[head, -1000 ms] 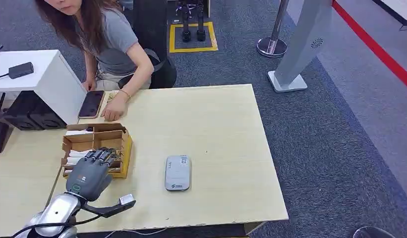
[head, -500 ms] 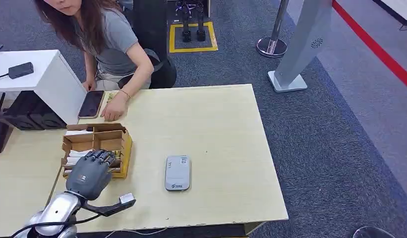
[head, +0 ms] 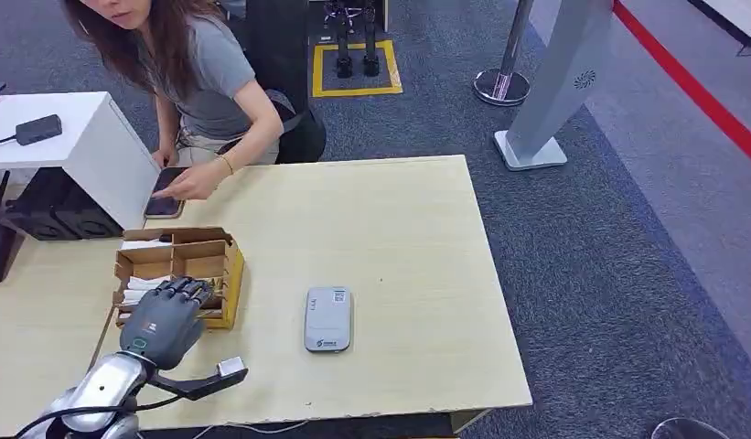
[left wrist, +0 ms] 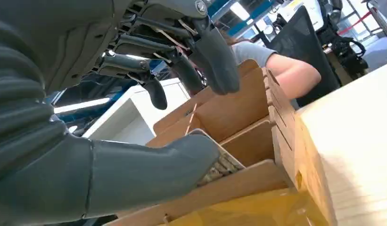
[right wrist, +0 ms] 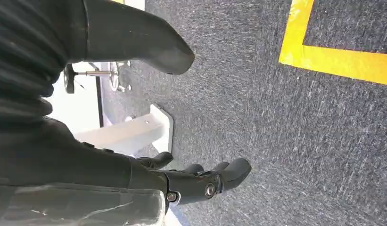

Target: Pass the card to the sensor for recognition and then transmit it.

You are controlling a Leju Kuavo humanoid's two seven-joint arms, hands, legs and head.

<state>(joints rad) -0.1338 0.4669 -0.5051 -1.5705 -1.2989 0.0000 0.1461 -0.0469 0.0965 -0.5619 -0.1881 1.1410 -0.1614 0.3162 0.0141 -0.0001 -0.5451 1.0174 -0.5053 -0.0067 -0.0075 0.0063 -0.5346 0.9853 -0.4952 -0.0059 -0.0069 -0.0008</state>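
Nothing of the task looks done yet, as far as I can judge: no card is in either hand. The left hand [head: 164, 322] hovers over the near end of the cardboard box [head: 227, 265], fingers spread and reaching down toward the compartments, thumb apart from them, holding nothing. In the left wrist view its thumb [left wrist: 149, 165] lies just over the near compartment, where the cards [left wrist: 218, 165] stand packed on edge, a brown-and-gold patterned face with a pale edge showing beside the thumb. So I take this to be the pick, barely begun; still ahead are the grasp, the lift, the pass over the sensor and the handing on.

The right hand [right wrist: 201, 181] hangs over the grey carpet, holding nothing, its fingers loosely curled but apart.

To the right of the box, well apart from it, the grey sensor [head: 328, 318] lies flat on the wooden table [head: 399, 229], nothing on it. At the far left corner a person [head: 202, 82] leans in, one hand on a phone [head: 161, 201].
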